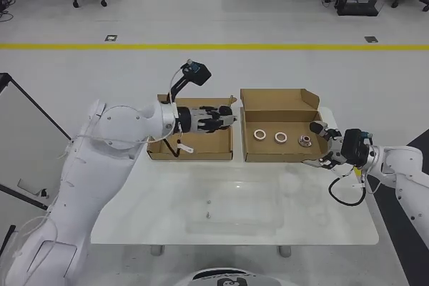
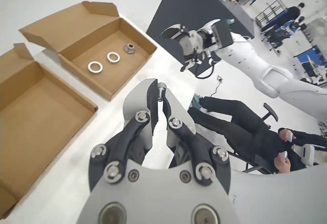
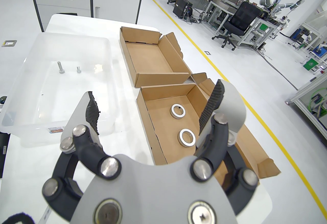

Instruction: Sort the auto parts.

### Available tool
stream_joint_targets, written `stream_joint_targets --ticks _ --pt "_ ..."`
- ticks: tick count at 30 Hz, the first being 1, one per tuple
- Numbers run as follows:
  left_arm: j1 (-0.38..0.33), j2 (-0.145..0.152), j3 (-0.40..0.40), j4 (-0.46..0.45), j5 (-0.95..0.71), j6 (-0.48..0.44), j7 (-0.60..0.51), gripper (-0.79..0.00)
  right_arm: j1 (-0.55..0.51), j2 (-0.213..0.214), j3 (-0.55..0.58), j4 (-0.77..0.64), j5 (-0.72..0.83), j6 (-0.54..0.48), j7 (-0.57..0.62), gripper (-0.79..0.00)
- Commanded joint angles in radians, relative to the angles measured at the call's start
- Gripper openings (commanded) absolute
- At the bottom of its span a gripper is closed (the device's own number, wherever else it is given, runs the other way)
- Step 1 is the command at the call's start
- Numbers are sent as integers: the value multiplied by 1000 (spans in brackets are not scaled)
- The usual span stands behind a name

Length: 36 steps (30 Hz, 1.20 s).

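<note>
Two rings (image 1: 259,134) and a flanged bushing (image 1: 305,139) lie in the right box (image 1: 272,152), as we see from above; our left claw (image 1: 225,118) hangs over the neighbouring box (image 1: 209,147). Left wrist: it clamps a bolt (image 2: 160,92). Right wrist: our right claw (image 3: 154,93), fingers apart, hovers beside the right box.

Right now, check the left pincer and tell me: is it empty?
No, the left pincer is shut on a bolt, gripped at its tips.
</note>
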Motion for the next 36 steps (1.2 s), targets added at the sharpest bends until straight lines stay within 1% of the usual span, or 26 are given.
stream_joint_targets --ticks 1,7,11,16,21,27,31,32,36 --pt "-34 -3 28 40 28 3 -17 -785 0 0 0 0 0 0 -1 0" --pt "-156 -22 136 199 125 4 -49 -785 0 0 0 0 0 0 -1 0" --pt "-234 -45 220 322 163 1 -56 -785 0 0 0 0 0 0 -1 0" --pt "-328 -87 334 500 192 -17 -50 -785 0 0 0 0 0 0 -1 0" --pt "-409 -149 457 696 204 -48 -27 -785 0 0 0 0 0 0 -1 0" --pt "-468 -239 572 923 169 -74 0 -785 0 0 0 0 0 0 -1 0" --pt "-487 -296 614 1050 133 -88 23 -785 0 0 0 0 0 0 -1 0" --pt "-489 -300 615 1059 128 -87 28 -785 0 0 0 0 0 0 -1 0" --pt "-489 -300 615 1059 128 -87 28 -785 0 0 0 0 0 0 -1 0"
